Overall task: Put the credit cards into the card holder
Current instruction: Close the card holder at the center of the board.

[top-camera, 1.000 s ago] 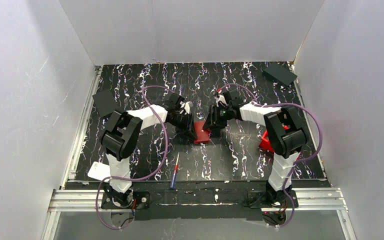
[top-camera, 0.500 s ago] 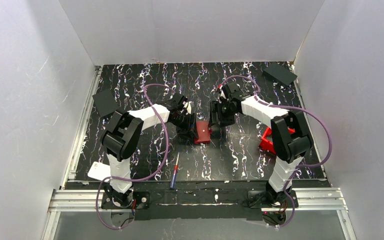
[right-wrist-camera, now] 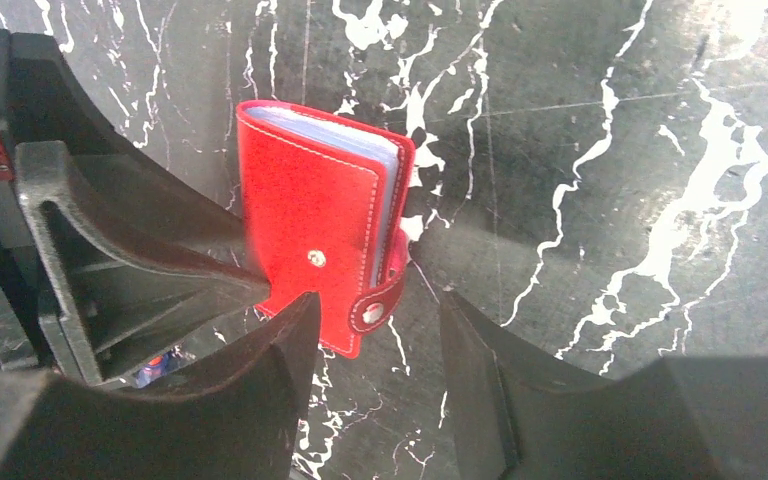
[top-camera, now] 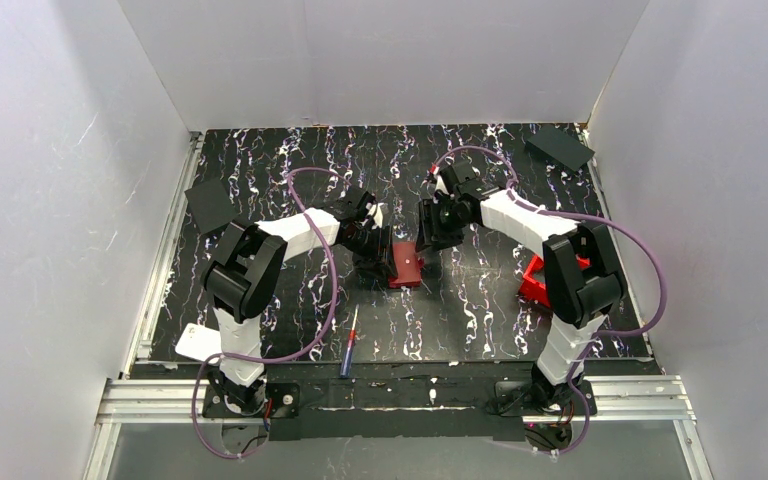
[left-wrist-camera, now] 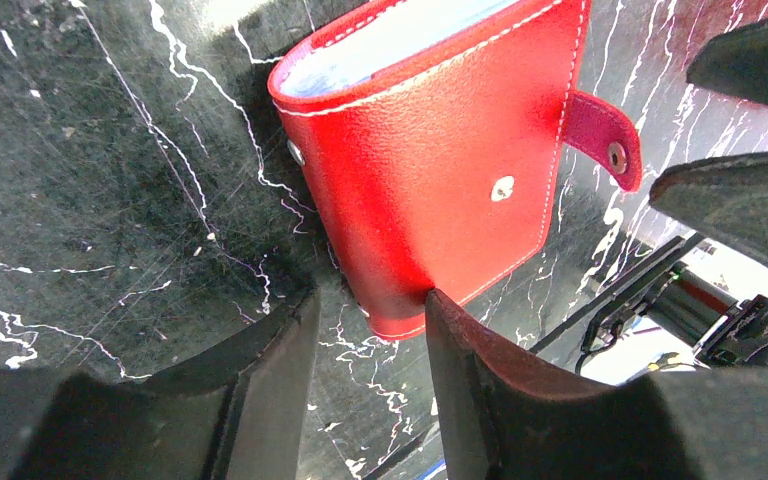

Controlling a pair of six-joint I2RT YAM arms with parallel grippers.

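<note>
The card holder (top-camera: pixel 406 266) is a red folded case with a snap strap, and it lies on the black marbled table between the two grippers. My left gripper (left-wrist-camera: pixel 372 300) is open. The holder's (left-wrist-camera: pixel 440 170) near corner sits at the mouth of the gap, against the right fingertip (left-wrist-camera: pixel 440 305). My right gripper (right-wrist-camera: pixel 378 300) is also open, just short of the holder (right-wrist-camera: pixel 310 220), whose strap (right-wrist-camera: pixel 380 305) lies beside my left finger. Pale blue layers (right-wrist-camera: pixel 388 200) show at the holder's edge. Whether they are credit cards or pockets I cannot tell. No loose credit cards are in view.
A red bin (top-camera: pixel 534 282) stands behind the right arm, partly hidden by it. Black flat squares lie at the far right (top-camera: pixel 560 148) and at the left (top-camera: pixel 210 205). A blue and red pen-like tool (top-camera: pixel 348 345) and a white flat piece (top-camera: pixel 197 342) lie near the front edge.
The right gripper has drawn back from the holder towards the far side, and its arm has straightened. The left jaws have widened. The holder now lies folded and a little narrower.
</note>
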